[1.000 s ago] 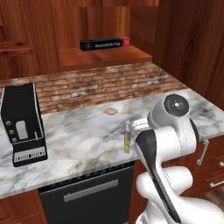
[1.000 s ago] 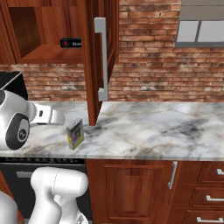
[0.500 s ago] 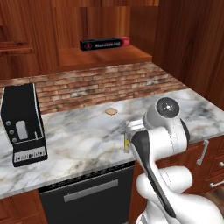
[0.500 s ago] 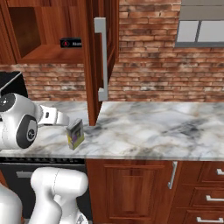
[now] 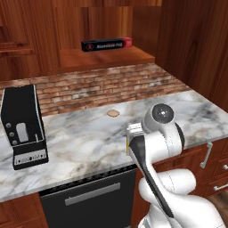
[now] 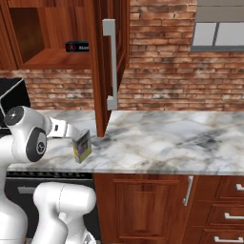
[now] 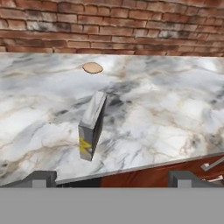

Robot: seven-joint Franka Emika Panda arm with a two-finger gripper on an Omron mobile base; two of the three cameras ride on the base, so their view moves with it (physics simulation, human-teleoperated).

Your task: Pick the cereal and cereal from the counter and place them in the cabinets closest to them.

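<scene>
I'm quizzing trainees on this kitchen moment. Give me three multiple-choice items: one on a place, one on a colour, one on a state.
1. Where does the black-and-red box lie?
A. on the cabinet shelf
B. on the counter
C. in a drawer

2. What colour is the small flat disc on the counter?
A. blue
B. tan
C. green

3. How does the grey cereal box stand?
A. flat on its face
B. held in the air
C. upright on the counter

Answers:
1 A, it rests on the wooden shelf above the brick.
2 B, it shows pale brown on marble.
3 C, the gripper's fingertips are apart and short of it.
</scene>
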